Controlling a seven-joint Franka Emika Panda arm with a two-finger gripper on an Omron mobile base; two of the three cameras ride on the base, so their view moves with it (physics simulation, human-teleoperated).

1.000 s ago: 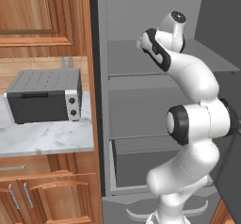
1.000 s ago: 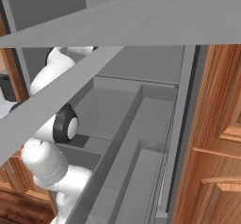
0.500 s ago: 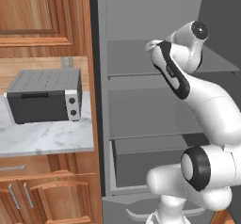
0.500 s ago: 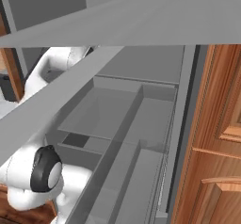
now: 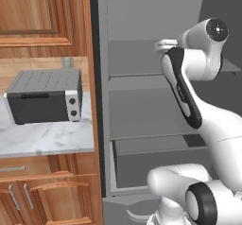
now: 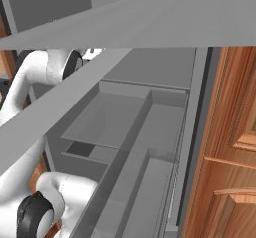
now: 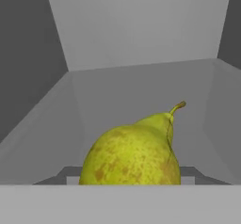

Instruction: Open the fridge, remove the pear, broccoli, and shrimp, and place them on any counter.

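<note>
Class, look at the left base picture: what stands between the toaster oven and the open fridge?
A brown wooden cabinet panel separates the toaster oven from the fridge.

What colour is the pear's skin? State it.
Yellow-green with brown speckles; the pear shows best in the hand view.

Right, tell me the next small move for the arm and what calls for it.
Probably draw the hand straight back out of the fridge toward the counter. The hand view has the pear close up at the bottom edge, stem pointing away, with the grey fridge walls beyond it. The fingertips are hidden, so a firm grip is only likely.
</note>
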